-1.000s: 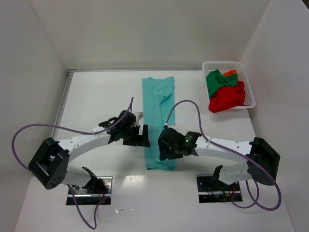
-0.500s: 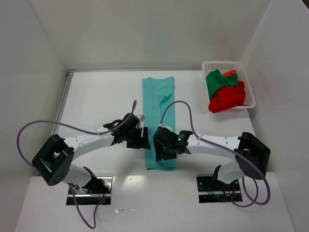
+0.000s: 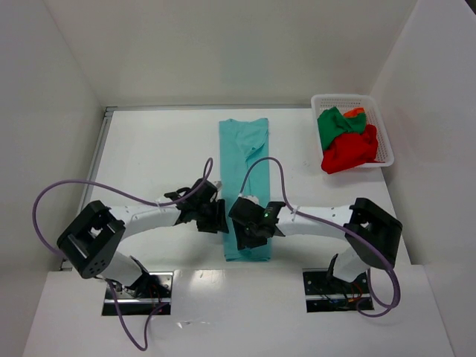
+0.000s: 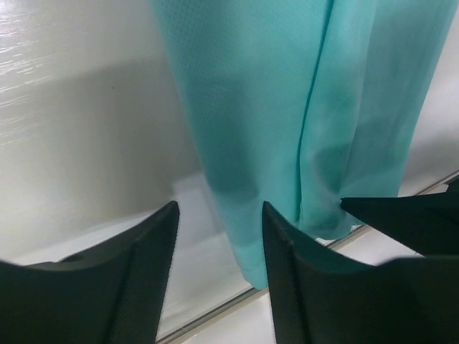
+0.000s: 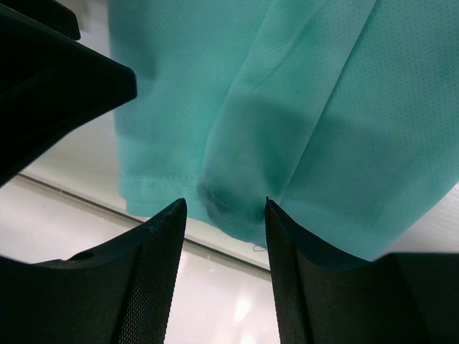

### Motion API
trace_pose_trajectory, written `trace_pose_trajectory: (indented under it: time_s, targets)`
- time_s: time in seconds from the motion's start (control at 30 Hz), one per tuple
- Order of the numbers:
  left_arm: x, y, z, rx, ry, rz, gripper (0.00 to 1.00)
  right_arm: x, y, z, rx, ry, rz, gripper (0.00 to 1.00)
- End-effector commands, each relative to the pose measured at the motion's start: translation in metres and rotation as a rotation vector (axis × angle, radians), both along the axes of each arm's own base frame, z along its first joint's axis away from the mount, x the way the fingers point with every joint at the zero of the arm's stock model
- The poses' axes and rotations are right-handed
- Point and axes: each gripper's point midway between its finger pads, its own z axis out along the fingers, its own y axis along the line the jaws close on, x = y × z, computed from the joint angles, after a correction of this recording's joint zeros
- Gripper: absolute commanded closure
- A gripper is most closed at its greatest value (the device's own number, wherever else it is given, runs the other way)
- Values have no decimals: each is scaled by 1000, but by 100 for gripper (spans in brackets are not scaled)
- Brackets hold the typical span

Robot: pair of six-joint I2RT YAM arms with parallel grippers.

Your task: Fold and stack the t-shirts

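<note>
The teal t-shirt, folded into a long narrow strip, lies flat down the middle of the table, one end by the far edge and its hemmed end close to the near edge. Both grippers sit low at that near end — the left gripper at the strip's left edge, the right gripper over a fold by the hem. Each has its jaws apart, with cloth showing in the gap but not pinched. In the far right corner, a white lattice basket holds the dark green t-shirt, the red t-shirt and a sliver of the orange t-shirt.
</note>
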Motion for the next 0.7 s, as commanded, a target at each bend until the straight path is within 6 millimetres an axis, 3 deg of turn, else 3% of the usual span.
trace_pose_trajectory:
  time_s: [0.0, 0.33, 0.67]
  targets:
    - [1, -3, -5, -9, 3, 17, 46, 11, 17, 7, 26, -42, -8, 48]
    - [-1, -8, -8, -15, 8, 3, 62, 15, 6, 9, -4, -73, -37, 69]
    - [-3, -7, -13, -9, 28, -2, 78, 12, -13, 12, -22, -87, -90, 74]
